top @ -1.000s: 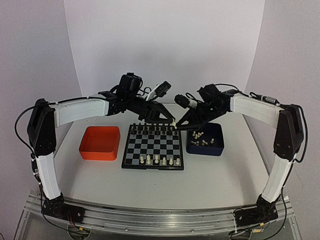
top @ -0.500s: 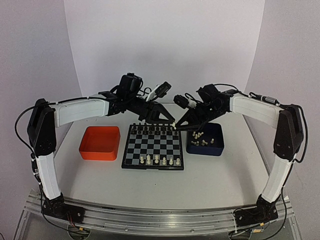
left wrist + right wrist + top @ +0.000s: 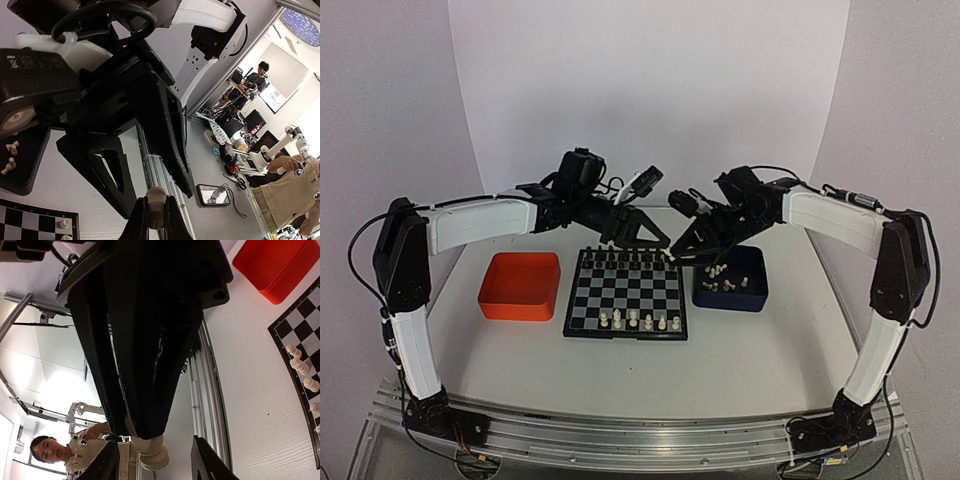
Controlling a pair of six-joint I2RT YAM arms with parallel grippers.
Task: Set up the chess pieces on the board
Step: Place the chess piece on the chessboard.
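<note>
My left gripper (image 3: 663,243) hangs over the far right corner of the board (image 3: 625,336) and is shut on one cream-white chess piece (image 3: 155,207). My right gripper (image 3: 678,252) meets it tip to tip. Its fingers (image 3: 107,462) are open on either side of that held piece (image 3: 154,454) and do not touch it. Several cream pieces (image 3: 642,321) stand on the board's near row. More cream pieces (image 3: 718,272) lie in the dark blue tray (image 3: 732,300).
Black pieces (image 3: 625,258) stand on the board's far row, just below both grippers. An orange tray (image 3: 520,285) sits left of the board. The blue tray is right of the board, under the right arm.
The right arm has shifted slightly. Both grippers stay tip to tip over the board's far right corner, the left still holding the cream piece.
</note>
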